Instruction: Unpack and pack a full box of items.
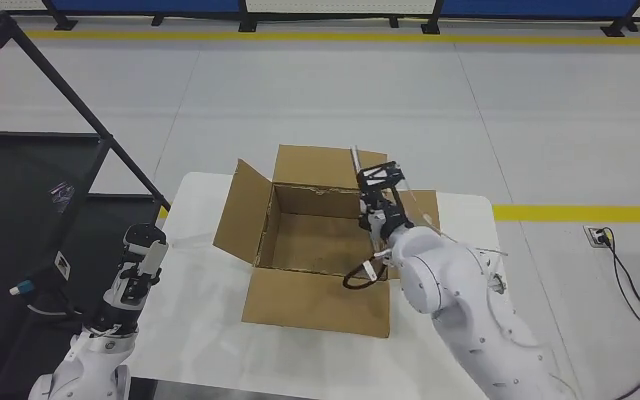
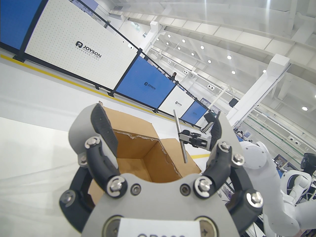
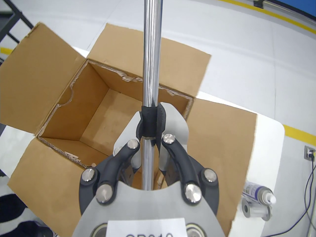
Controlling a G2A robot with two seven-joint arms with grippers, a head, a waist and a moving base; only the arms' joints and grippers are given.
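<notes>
Right wrist view: right hand [image 3: 150, 122] clamped on steel rod [image 3: 153, 38], near mid-length, over open cardboard box [image 3: 74, 107]. Left hand [image 2: 158, 117]: spread wide, empty, off box's left side. Your likely risks: smooth rod pivoting or slipping in narrow pinch; rod end snagging box rim on descent.

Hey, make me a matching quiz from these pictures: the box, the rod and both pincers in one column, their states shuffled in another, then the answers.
1. cardboard box
2. metal rod
3. left pincer
4. right pincer

A. shut on a thing
B. flaps folded out
C. open, holding nothing
D. shiny, gripped partway along

Pairs: 1-B, 2-D, 3-C, 4-A.
</notes>
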